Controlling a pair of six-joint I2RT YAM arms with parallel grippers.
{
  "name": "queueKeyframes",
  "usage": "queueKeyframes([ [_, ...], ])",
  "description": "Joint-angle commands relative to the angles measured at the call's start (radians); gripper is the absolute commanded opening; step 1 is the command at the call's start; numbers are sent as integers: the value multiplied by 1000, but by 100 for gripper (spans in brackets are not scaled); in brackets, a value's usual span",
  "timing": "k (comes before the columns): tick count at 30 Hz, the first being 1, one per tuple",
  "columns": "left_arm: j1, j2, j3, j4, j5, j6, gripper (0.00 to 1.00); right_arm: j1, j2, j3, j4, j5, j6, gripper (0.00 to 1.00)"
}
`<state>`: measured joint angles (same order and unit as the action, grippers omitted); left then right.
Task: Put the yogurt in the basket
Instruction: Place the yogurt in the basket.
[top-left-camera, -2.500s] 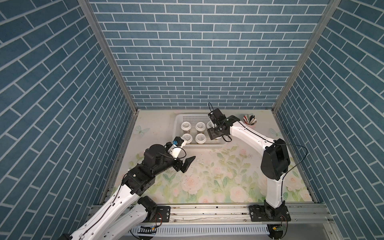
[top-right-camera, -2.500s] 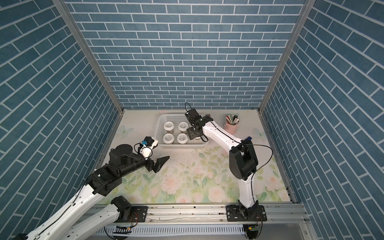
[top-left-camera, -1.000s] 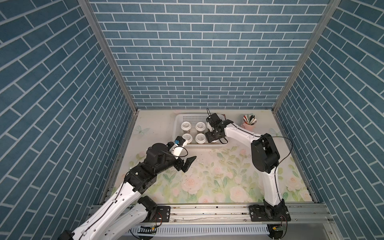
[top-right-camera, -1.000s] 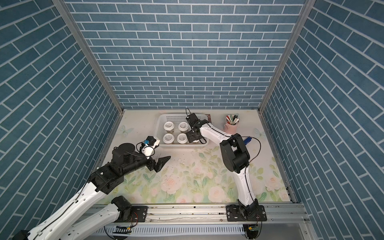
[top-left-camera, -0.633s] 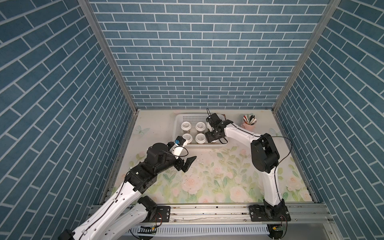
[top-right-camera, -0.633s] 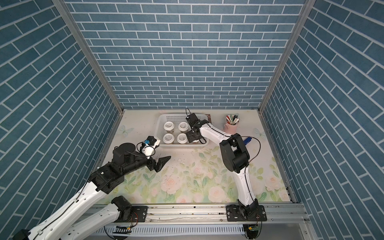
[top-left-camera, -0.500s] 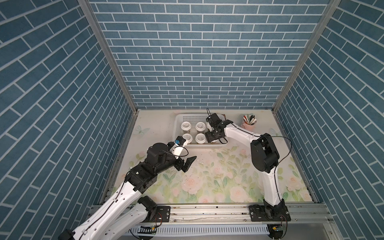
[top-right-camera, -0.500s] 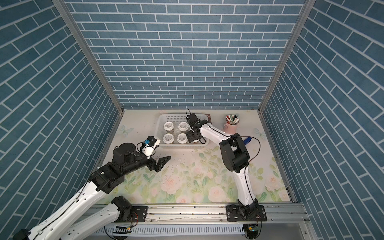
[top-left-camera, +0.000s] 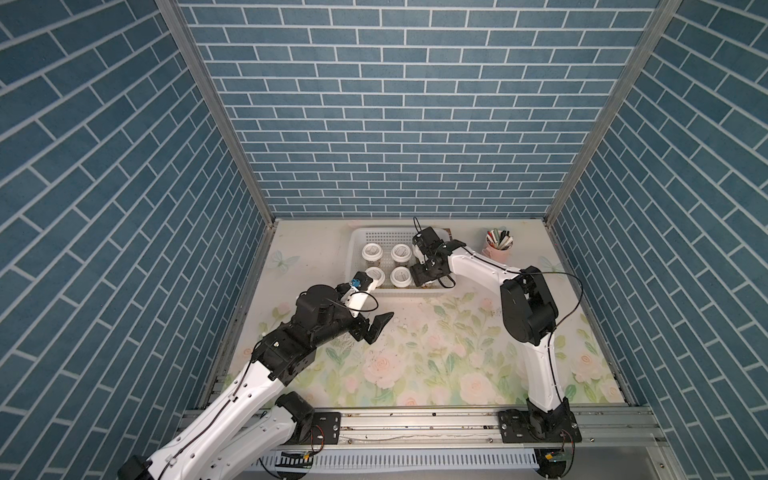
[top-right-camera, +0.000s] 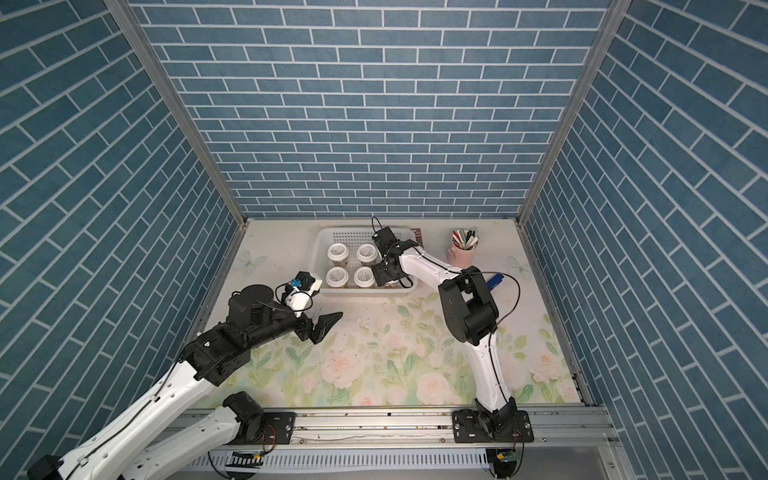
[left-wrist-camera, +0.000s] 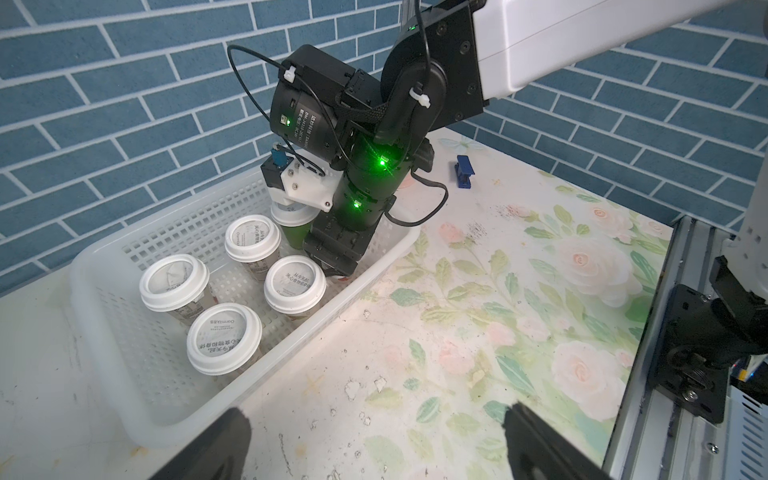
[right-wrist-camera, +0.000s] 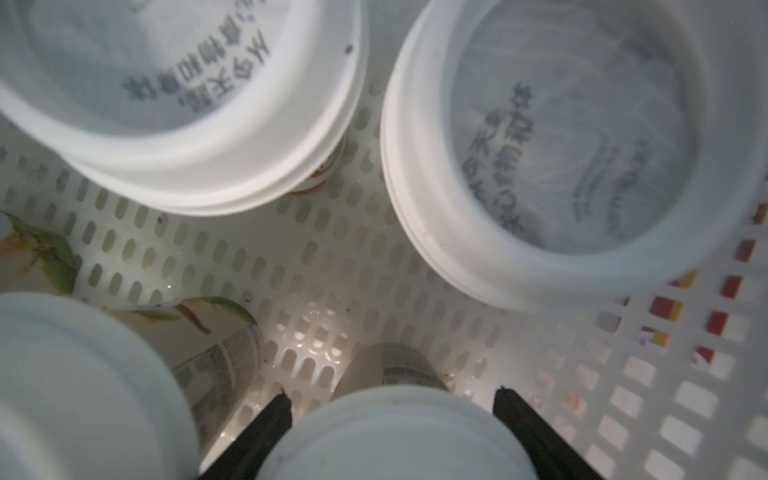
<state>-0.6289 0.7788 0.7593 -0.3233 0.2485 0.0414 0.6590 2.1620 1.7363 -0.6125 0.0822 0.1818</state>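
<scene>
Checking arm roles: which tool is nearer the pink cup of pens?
Right. The right tool is in the white basket, at the end nearest the pen cup; the left tool hovers over the floral mat in front of the basket.

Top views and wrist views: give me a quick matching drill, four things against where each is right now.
1. left gripper
2. right gripper
3. pink cup of pens
4. basket

A. standing on the table, outside the basket
B. open and empty, over the floral table
C. white, perforated, at the table's back
D. down inside the basket, fingers either side of a yogurt cup

Pairs: 1-B, 2-D, 3-A, 4-C
</scene>
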Motion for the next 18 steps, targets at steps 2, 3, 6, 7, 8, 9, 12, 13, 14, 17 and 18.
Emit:
queueKeyframes([
  [2, -4, 2, 22, 9, 8, 5, 100, -5, 6, 33, -37, 4, -16, 81],
  [3, -4, 3, 22, 9, 7, 5, 100, -5, 4, 35, -39, 5, -16, 81],
  [6, -4, 2, 21, 5, 6, 5, 100, -5, -4, 42, -44, 7, -16, 83],
  [7, -3, 2, 22, 5, 5, 5, 100, -6, -8, 45, -47, 8, -17, 83],
  [8, -2, 1, 20, 5, 6, 5, 100, -5, -11, 47, -50, 9, -16, 84],
  [9, -3, 1, 20, 5, 5, 6, 100, -4, -16, 48, -52, 12, -16, 84],
  [12, -3, -3, 17, 6, 6, 5, 100, -6, -30, 56, -62, 19, -17, 85],
  [13, -3, -3, 16, 6, 6, 5, 100, -6, -35, 59, -66, 22, -18, 85],
  [14, -3, -3, 15, 6, 6, 5, 100, -6, -41, 61, -71, 24, -18, 85],
  [17, -3, -5, 12, 4, 6, 5, 100, -6, -58, 69, -80, 31, -18, 85],
  [18, -3, -6, 12, 3, 6, 5, 100, -5, -65, 72, -84, 33, -17, 86],
])
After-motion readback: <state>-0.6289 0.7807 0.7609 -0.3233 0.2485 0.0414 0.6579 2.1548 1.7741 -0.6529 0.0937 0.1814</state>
